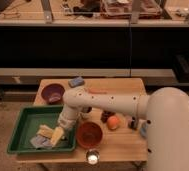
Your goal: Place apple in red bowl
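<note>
Gripper (59, 131) low over the green tray (18, 134), at 9 o'clock from the red bowl (89, 135); it is open. Apple (113, 122) on the table, just beside the bowl at its 2 o'clock, well apart from the gripper.

Probably the reach for the apple. Lift clear of the tray wall, swing past the bowl toward 3 o'clock, descend from above, and centre before closing to guard against rolling. Avoid the dark items (106, 116) near the apple. Then carry toward 8 o'clock and release inside the rim.

No readable brand, label or writing.
</note>
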Controlling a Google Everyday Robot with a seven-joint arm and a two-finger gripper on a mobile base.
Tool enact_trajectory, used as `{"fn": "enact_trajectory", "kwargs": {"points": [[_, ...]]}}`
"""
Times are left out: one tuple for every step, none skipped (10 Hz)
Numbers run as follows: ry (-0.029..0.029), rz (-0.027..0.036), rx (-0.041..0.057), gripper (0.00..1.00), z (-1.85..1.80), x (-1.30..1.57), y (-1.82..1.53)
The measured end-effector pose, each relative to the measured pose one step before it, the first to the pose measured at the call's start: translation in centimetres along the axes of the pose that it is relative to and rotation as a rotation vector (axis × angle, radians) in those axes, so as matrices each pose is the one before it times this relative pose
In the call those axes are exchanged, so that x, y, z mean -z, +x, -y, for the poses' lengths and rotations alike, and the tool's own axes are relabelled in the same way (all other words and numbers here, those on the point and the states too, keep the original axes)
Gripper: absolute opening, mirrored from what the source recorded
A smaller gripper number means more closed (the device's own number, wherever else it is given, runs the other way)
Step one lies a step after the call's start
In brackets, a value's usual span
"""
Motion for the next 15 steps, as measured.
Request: {"fn": "enact_trajectory", "kwargs": {"points": [[-0.02556, -0.00553, -0.00197, 0.8, -0.197, 0.642, 0.17], [-0.03333, -0.00403, -0.00054, 0.8, -0.159, 1.001, 0.375], [-0.0283, -0.00499, 0.00321, 0.8, 0.041, 1.113, 0.532], [-0.04334, -0.00694, 0.00431, 0.8, 0.303, 2.209, 0.971], [-0.03585, 0.00078, -0.00712, 0.8, 0.001, 1.91, 0.424], [-0.05414, -0.00782, -0.01833, 0.8, -0.058, 2.805, 0.808], [-0.07169, -0.00276, -0.03402, 0.8, -0.19, 2.506, 0.408], [-0.07603, -0.01516, -0.0549, 0.8, -0.591, 2.749, -0.328], [-0.05043, -0.0017, -0.05407, 0.8, -1.099, 1.884, -1.317], [-0.0337, -0.0046, -0.04258, 0.8, -0.958, 1.173, -1.129], [-0.04674, -0.00409, -0.06311, 0.8, -1.793, 1.082, -1.989], [-0.03563, -0.00335, -0.06074, 0.8, -1.668, 0.501, -2.029], [-0.02204, -0.00339, -0.04428, 0.8, -1.222, 0.196, -1.504], [-0.02506, -0.01211, -0.07359, 0.8, -2.105, 0.307, -2.201], [-0.01017, -0.00446, -0.03385, 0.8, -1.001, 0.105, -0.973]]}}
